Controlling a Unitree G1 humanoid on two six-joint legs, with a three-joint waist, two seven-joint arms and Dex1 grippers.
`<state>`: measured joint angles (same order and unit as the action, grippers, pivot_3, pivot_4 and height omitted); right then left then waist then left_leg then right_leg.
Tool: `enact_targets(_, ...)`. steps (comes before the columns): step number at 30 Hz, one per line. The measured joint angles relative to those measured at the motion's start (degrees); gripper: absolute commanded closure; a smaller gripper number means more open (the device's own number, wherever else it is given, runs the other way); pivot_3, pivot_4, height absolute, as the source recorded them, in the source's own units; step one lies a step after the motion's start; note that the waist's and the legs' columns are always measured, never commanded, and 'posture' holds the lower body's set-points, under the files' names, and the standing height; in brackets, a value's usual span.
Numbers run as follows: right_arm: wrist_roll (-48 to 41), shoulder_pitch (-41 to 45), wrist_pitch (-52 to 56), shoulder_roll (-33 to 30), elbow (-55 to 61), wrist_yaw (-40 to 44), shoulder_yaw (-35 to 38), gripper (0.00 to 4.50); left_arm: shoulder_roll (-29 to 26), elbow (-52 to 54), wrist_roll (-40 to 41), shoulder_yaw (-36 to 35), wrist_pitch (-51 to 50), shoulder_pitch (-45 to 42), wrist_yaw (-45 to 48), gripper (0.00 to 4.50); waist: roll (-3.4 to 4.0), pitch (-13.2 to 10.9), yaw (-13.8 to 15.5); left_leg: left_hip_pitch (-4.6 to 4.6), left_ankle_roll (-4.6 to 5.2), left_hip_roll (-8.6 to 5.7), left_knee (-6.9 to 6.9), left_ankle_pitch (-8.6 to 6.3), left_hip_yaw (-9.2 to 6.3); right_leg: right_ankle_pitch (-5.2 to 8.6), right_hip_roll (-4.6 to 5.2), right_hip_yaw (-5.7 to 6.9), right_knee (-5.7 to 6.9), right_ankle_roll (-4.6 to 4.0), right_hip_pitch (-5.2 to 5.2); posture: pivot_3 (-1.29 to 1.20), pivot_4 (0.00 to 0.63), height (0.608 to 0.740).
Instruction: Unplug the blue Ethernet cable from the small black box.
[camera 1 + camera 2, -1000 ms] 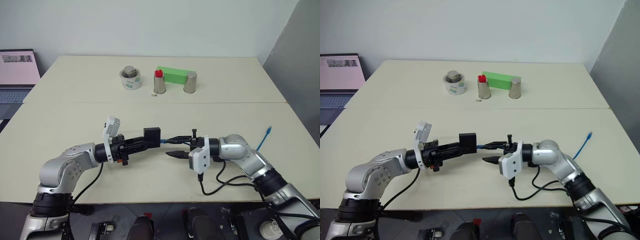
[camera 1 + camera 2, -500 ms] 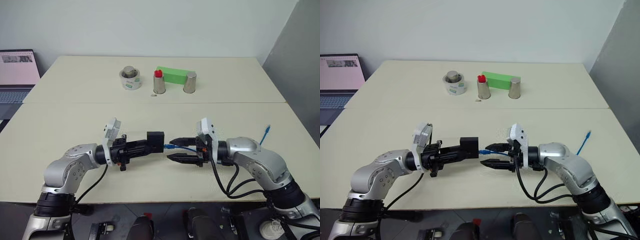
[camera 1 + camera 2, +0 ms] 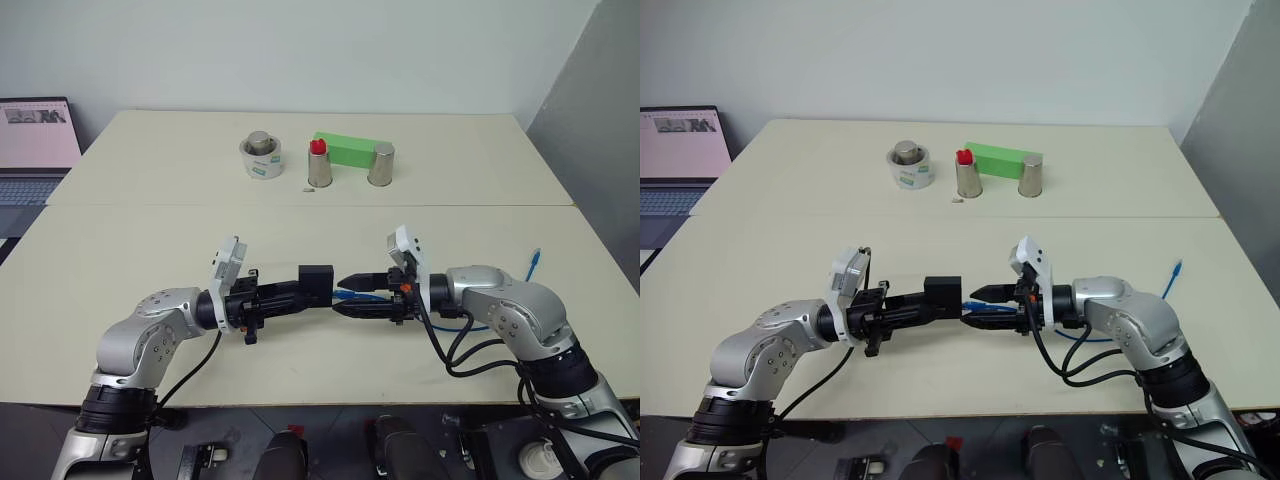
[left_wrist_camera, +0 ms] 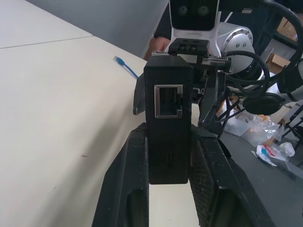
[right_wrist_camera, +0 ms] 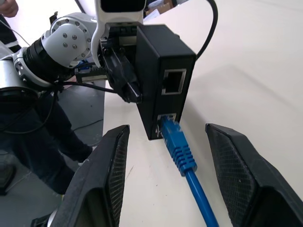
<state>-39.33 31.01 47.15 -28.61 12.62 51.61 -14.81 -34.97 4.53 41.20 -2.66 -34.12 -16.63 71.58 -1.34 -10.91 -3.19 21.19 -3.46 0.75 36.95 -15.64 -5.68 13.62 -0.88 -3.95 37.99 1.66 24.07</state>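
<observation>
Cream table (image 3: 120, 260): left tool (image 3: 300, 293) level, clamping small black box (image 3: 318, 283); right tool (image 3: 352, 296) spread around plugged blue Ethernet cable (image 5: 184, 161).

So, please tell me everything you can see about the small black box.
The small black box is matte and rectangular, with two ports on one face. The upper port is empty; the blue Ethernet cable is still plugged into the lower one. The left gripper holds the box above the table, clamped between its two black fingers. The open right gripper faces it, one finger on each side of the cable.
</observation>
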Motion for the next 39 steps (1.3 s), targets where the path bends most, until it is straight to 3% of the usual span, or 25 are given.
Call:
enact_targets(3,0.2,0.5,0.6,0.4,-0.8,0.4,0.0,2.24,0.2,0.1,-0.1,0.0,0.6,0.1,-0.2,3.72,0.00,0.0,0.0,0.00,0.00,0.00,0.00,0.00,0.00,0.00,0.00,0.00,0.00,0.00,0.00,0.00,0.150,0.740)
enact_targets(10,0.4,1.2,1.3,0.6,-1.5,1.0,0.0,3.92,0.2,0.2,-1.1,0.0,1.0,0.4,0.2,3.72,0.00,0.0,0.0,0.00,0.00,0.00,0.00,0.00,0.00,0.00,0.00,0.01,0.00,0.00,0.01,0.00,0.150,0.740)
enact_targets(13,0.3,1.2,2.1,0.4,-1.6,2.2,0.0,4.44,-0.2,0.2,-1.2,0.0,1.2,0.8,0.7,3.72,0.00,0.0,0.0,0.00,0.00,0.00,0.00,0.00,0.00,0.00,0.00,0.01,0.00,0.00,0.01,0.00,0.150,0.740)
enact_targets(27,1.7,2.4,2.8,-0.3,-2.2,5.5,-0.7,4.45,-0.6,0.3,-1.8,0.4,2.3,1.1,2.8,3.72,0.00,0.0,0.0,0.01,0.00,0.00,-0.01,0.00,0.00,0.00,0.00,0.02,-0.01,0.00,0.01,0.00,0.150,0.740)
enact_targets(34,4.8,2.5,2.1,-6.3,-6.8,8.6,-0.5,4.45,-5.2,-0.8,-3.2,-0.6,2.7,3.2,4.0,3.72,0.01,0.0,-0.1,0.02,0.01,0.01,-0.01,0.00,0.01,0.01,0.00,0.02,-0.03,0.00,0.03,0.00,0.150,0.740)
enact_targets(37,6.7,2.8,-0.2,-5.7,-10.0,8.1,0.5,4.45,-5.3,-0.9,-3.3,-1.7,3.3,4.0,2.9,3.72,0.01,0.0,-0.1,0.02,0.01,0.01,0.00,0.00,0.02,0.01,0.00,0.01,-0.02,0.00,0.03,0.00,0.150,0.740)
enact_targets(39,10.6,5.0,-5.3,-1.4,-16.0,3.3,1.8,4.45,-5.2,-1.0,-3.4,-2.9,3.2,5.0,0.8,3.72,0.01,0.0,-0.5,-0.02,0.01,0.03,0.00,0.00,0.12,-0.03,-0.01,-0.05,0.01,0.05,0.04,0.00,0.150,0.740)
